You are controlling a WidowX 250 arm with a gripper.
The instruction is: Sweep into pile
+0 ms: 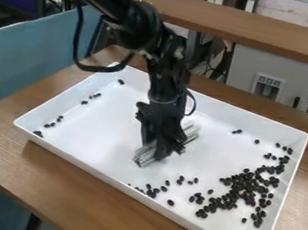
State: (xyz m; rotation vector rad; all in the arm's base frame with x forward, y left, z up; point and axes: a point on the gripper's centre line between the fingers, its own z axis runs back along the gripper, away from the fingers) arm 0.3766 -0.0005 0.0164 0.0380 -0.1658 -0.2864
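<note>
The black gripper [162, 145] hangs down over the middle of the white tray, shut on a pale, striped brush-like sweeper [144, 158]. The sweeper lies slantwise, low over the tray floor, sticking out on both sides of the gripper; whether it touches the floor I cannot tell. Many small dark beans [243, 187] are heaped loosely in the tray's right part, to the right of the gripper. A few scattered beans [152, 192] lie near the front wall, and several others [55, 121] are strung along the left side.
The white tray [84, 162] has raised walls all round and stands on a brown wooden table [47, 181]. A wooden ledge [237, 24] runs behind it, and a blue-green panel [37, 55] stands at the left.
</note>
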